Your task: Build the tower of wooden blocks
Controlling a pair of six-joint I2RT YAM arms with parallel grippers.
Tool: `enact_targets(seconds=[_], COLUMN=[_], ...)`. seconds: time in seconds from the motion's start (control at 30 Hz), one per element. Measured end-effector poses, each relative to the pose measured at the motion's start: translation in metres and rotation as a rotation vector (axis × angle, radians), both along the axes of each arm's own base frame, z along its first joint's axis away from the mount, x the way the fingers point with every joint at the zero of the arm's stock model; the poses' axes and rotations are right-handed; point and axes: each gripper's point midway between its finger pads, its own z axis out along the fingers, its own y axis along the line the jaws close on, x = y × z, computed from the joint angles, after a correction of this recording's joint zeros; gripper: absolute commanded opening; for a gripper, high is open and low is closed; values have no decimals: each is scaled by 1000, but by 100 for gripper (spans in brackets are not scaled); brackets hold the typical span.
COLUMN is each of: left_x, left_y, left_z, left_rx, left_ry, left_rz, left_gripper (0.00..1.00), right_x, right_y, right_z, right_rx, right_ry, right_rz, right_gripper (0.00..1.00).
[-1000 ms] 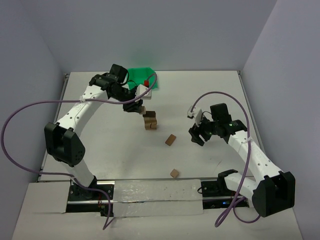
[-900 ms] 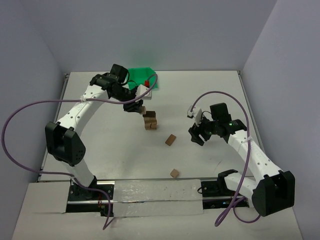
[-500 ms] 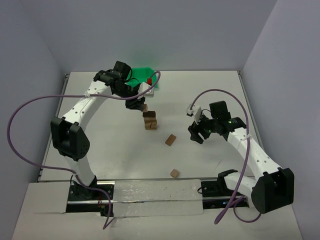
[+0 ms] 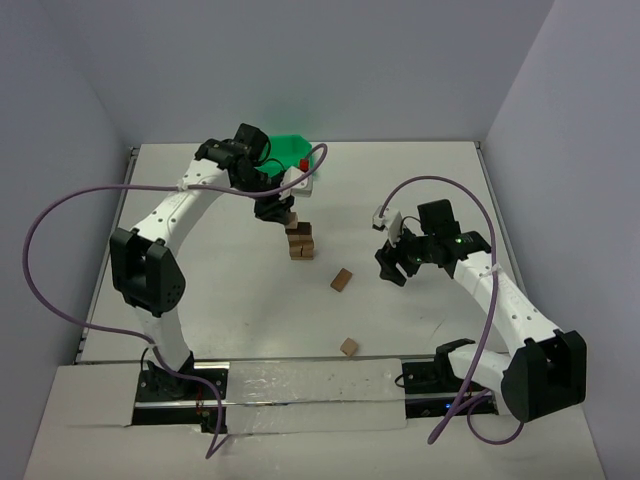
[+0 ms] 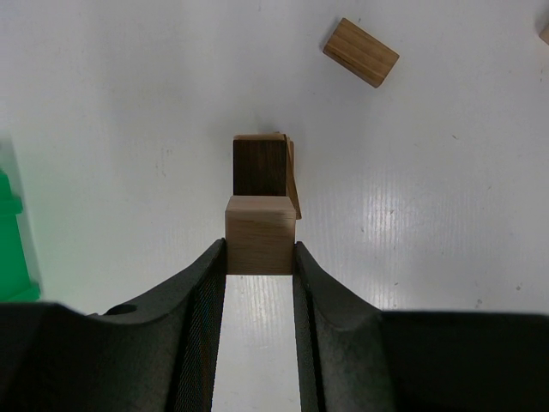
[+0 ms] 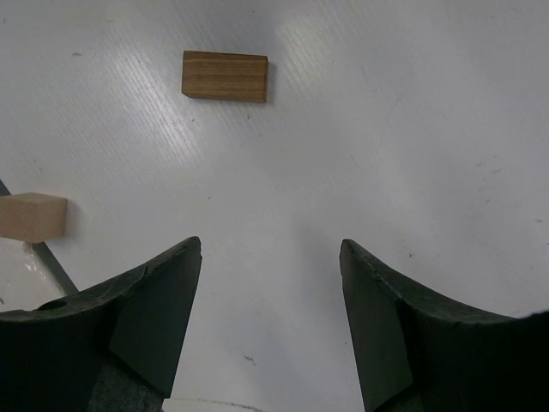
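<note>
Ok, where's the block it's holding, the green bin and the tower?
held block (image 5: 260, 246), left wrist view, its top face.
green bin (image 4: 285, 148), top external view, its wall.
wood block tower (image 4: 301, 245), top external view, stack's middle.

Left wrist view: green bin (image 5: 10, 249) cut off by the left edge, only a sliver showed. One block (image 5: 545, 34) at the top right corner was clipped to a scrap, shape not readable. Tower (image 5: 260, 167) seen straight from above; its dark top face and the cube (image 5: 260, 227) pinched in the left gripper (image 5: 260, 253) hid the layers below, so no count possible. Right wrist view: tan block (image 6: 30, 216) cut by the left edge. Top view: red item (image 4: 301, 162) beside the bin was too small to name.
</note>
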Motion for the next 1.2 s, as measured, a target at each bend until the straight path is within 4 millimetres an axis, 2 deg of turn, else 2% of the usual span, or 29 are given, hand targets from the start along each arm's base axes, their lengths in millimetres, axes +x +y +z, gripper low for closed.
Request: enact_targets(seconds=[0.37,1.2], left_x=[6,5], left_y=[-1,-3], left_z=[-5,-8], left_rx=[13,29], left_ry=[5,5], left_rz=[4,4], left_gripper=[29,38], right_x=[0,0], right_y=[0,0], right_z=[-1,-3], right_rx=[2,1], right_ry=[6,14], right_rz=[-2,-1], right_gripper=[72,72])
